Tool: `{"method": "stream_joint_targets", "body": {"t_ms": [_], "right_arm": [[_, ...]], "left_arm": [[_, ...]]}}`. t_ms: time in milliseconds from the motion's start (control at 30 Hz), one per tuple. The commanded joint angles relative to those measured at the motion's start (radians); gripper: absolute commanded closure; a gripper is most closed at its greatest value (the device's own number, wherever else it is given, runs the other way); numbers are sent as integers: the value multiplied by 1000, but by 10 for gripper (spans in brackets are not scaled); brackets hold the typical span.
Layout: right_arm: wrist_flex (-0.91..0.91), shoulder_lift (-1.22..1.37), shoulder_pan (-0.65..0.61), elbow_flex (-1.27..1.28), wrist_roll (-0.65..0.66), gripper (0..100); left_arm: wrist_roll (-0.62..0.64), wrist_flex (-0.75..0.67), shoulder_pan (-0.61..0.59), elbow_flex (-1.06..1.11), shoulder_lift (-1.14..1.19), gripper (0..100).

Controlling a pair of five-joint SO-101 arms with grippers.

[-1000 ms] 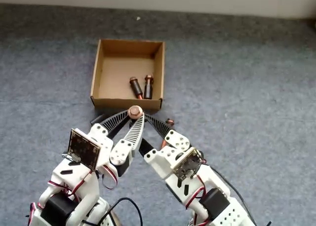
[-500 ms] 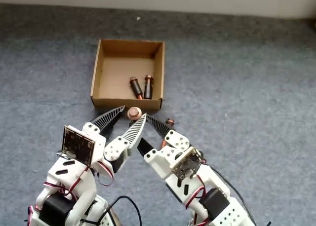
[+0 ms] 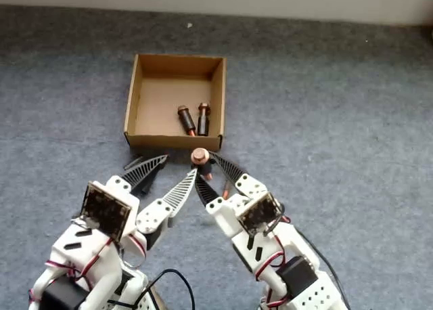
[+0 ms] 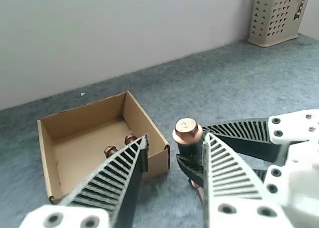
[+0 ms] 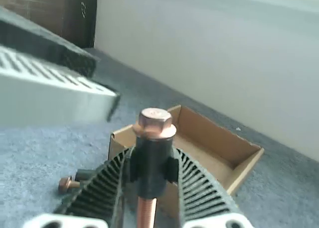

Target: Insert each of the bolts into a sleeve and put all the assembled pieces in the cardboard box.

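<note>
High view, left to right. The cardboard box (image 3: 132, 97) sits upper centre-left on the grey carpeted surface (image 3: 338, 120). Two assembled pieces (image 3: 186, 119) lie side by side on its floor, toward the near right corner.

Below the box's near wall, the left hand (image 3: 180, 165) is spread wide and holds nothing.

Just right of it, at mid-frame, the right hand (image 3: 206, 171) is clamped on the black sleeve (image 5: 149, 158) of a third piece. It stands upright, and its copper bolt (image 3: 199, 156) is head-up, just outside the near wall.

A loose bolt (image 5: 66, 183) lies on the surface on our side of the box.

Step in hand, as we judge it, is getting the held piece into the box. Notes for doing it well:
- Raise it enough to clear the near wall.
- Keep it head-up so the bolt does not slide out.
- Steer it to the bare floor left of the two pieces.
- Let go low.
- Keep the left hand out of the path.
</note>
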Motion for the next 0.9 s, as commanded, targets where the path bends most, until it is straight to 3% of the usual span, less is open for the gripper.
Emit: {"method": "stream_joint_targets", "body": {"t_ms": [0, 133, 300, 433, 667, 867], "right_arm": [[36, -13, 45, 145, 6, 993], [81, -13, 81, 145, 6, 993], [117, -12, 157, 145, 5, 993], [117, -13, 216, 145, 2, 993], [116, -7, 248, 145, -143, 993], [159, -4, 245, 137, -143, 993]], "left_arm": [[-15, 81, -90, -77, -4, 846], [-17, 83, -234, -42, -5, 920], [-118, 81, -344, 39, -5, 998], [-124, 80, -412, 130, -5, 994], [-129, -54, -524, 392, -5, 994], [-275, -196, -559, 570, -5, 994]]}}
